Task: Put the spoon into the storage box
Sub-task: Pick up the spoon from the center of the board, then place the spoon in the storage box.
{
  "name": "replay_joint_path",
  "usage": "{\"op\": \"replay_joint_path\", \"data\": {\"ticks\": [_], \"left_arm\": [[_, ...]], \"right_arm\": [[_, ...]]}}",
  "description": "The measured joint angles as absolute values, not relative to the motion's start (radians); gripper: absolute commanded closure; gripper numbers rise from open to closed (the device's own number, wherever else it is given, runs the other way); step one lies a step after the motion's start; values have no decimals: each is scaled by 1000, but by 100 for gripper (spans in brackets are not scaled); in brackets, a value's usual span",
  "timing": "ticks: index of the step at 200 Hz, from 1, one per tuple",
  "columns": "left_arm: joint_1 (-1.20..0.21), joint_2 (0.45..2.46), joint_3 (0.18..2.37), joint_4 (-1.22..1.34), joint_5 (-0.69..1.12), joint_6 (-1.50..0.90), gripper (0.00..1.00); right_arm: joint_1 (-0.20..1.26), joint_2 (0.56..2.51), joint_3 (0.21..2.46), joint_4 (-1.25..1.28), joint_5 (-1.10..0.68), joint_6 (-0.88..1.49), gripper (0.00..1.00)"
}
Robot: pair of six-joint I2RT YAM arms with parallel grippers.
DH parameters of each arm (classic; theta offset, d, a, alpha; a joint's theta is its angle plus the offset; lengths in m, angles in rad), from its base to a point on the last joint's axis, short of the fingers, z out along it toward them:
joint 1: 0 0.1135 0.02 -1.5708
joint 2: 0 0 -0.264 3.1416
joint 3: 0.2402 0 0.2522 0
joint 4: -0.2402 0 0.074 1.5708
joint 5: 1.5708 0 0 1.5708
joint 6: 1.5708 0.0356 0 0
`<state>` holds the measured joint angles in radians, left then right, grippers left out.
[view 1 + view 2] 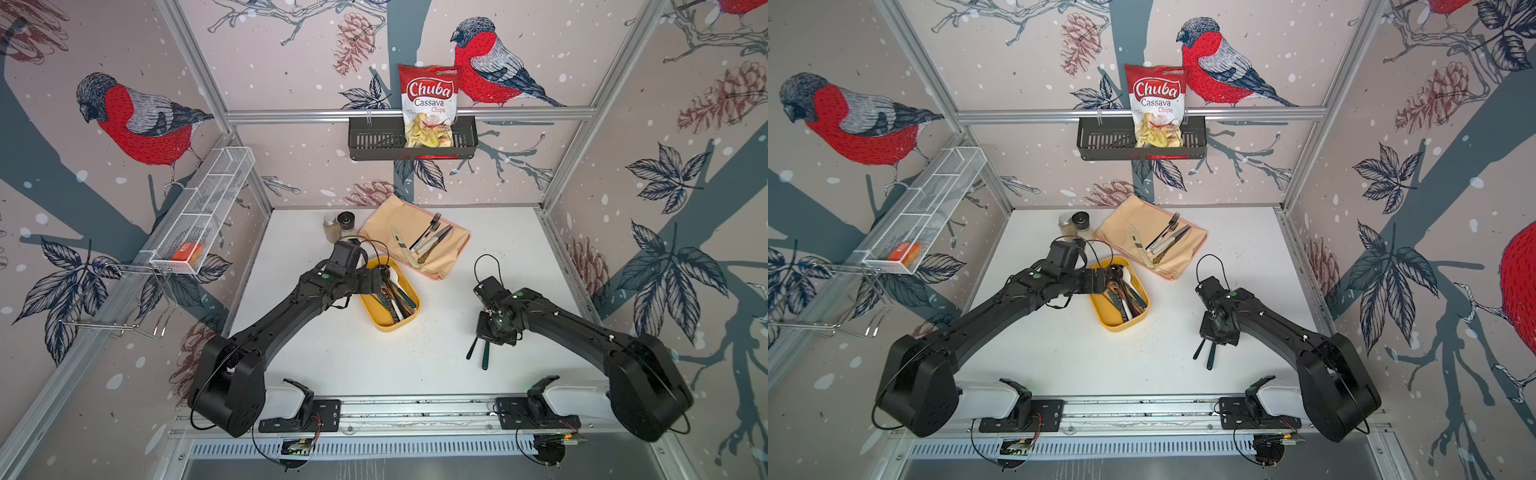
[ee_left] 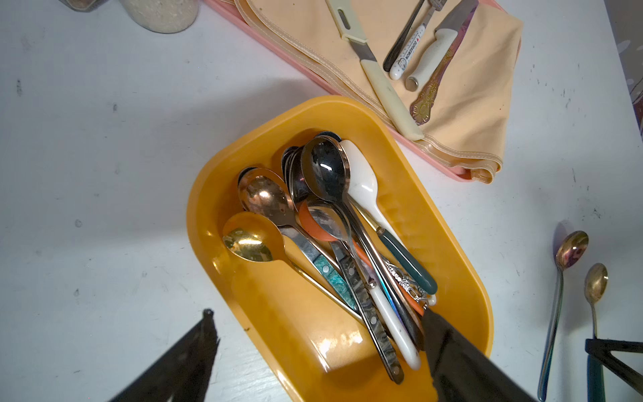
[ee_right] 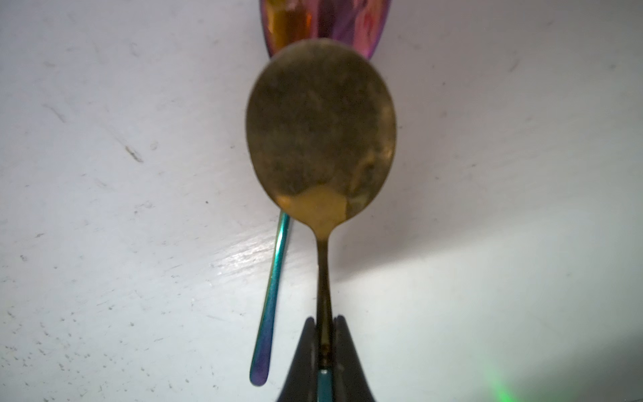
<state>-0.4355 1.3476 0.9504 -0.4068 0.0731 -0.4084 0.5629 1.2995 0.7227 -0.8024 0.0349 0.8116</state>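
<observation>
The storage box (image 1: 409,321) (image 1: 1136,325) is a shallow yellow tray in the middle of the table, holding several spoons (image 2: 327,174). My left gripper (image 2: 318,313) (image 1: 384,277) hangs open over it, one finger (image 2: 452,358) above the box's handle end, the other outside its rim (image 2: 208,195). To the right, my right gripper (image 3: 325,322) (image 1: 487,340) is shut on the neck of a gold spoon (image 3: 320,128) (image 2: 595,282) with a teal handle (image 1: 485,357) (image 1: 1210,358). A rainbow-coloured spoon (image 3: 275,285) (image 2: 572,249) lies on the table beside it.
A peach cloth (image 1: 451,249) with knives and a fork lies behind the box. Two jars (image 1: 338,226) stand at the back left. A black slotted basket (image 1: 374,139) with a chips bag hangs on the back wall, a white mesh basket (image 1: 208,208) on the left wall.
</observation>
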Motion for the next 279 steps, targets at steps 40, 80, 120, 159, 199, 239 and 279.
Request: {"op": "replay_joint_path", "data": {"ticks": [40,80,120,159,199,239,279], "left_arm": [[-336,1308,888,-392,123,-449,6],[-247,1267,803,-355,193,-505,6],[-203,1249,716,-316,241,-554,6],[-167,1195,610,-272,288,-627,6],[-144,1147,544,-249,299,-659,6],[-133,1113,518,-248,307,-683,6],[-130,1111,523,-250,302,-682,6]], "right_arm": [[578,1300,809,-871,71,787,97],[638,1388,1003,-925,115,756,97],[697,1551,1229,-928,134,689,98],[742,1745,1475,-931,131,595,99],[765,1902,1693,-936,104,495,98],[829,2099,1960,-951,60,403,98],[864,2252,2131,-977,40,340,98]]}}
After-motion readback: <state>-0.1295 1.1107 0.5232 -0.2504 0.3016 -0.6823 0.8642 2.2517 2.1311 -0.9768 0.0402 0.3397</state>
